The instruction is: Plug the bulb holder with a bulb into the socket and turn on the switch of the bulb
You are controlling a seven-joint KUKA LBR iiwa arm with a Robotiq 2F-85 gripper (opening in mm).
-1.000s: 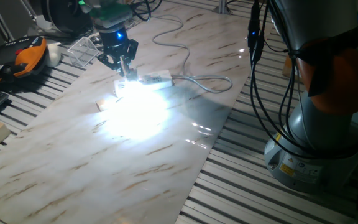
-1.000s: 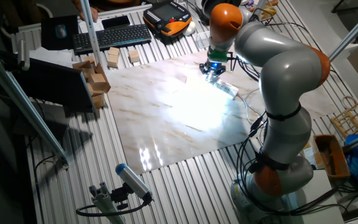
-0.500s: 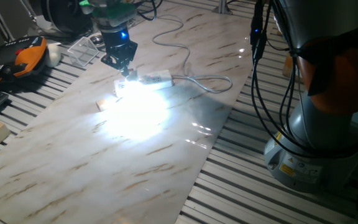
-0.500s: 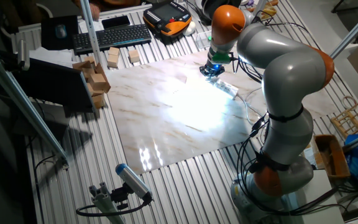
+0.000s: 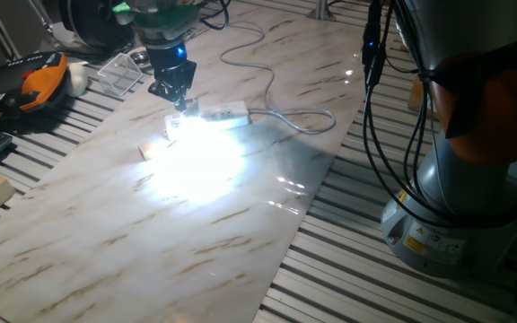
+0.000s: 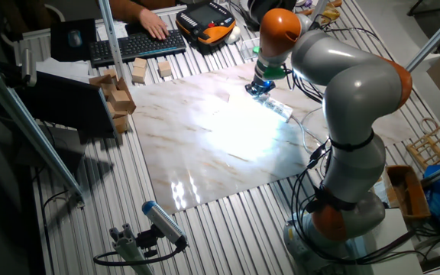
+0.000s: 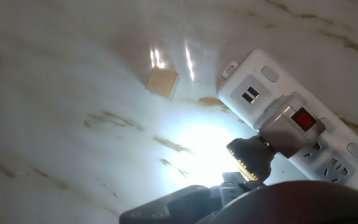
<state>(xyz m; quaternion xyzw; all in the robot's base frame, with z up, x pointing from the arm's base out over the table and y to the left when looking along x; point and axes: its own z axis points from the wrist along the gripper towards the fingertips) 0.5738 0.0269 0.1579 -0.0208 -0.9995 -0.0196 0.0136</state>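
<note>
The end effector [image 5: 177,97] hangs just above the near end of the socket [image 5: 224,113], pointing down at the desk [image 5: 240,206]. From either fixed view its fingers read as drawn close together, with nothing caught between them, though glare makes this hard to confirm. In the hand view only a dark edge of the end effector [image 7: 241,196] shows at the bottom, directly over the lit parts. That position fits a fingertip press on the switch rather than a grasp, so I judge the plugging step done and the switch step at or past its end.

The bulb holder [image 7: 289,127] sits seated in an outlet of the socket [image 7: 253,87], its boxy white body flush against the strip and its red switch [image 7: 302,119] facing up toward the camera. The bulb [image 7: 197,149] sticks out sideways from the holder over the desk and is lit, a washed-out white glow that hides its outline; only its ribbed collar is clear. The same glow floods the marbled desk in both fixed views.

The socket is a long white strip with a USB pair near its end and its white cord [image 5: 285,115] looping away. A small tan cube [image 7: 162,82] lies on the desk near the socket, apart from it.
</note>
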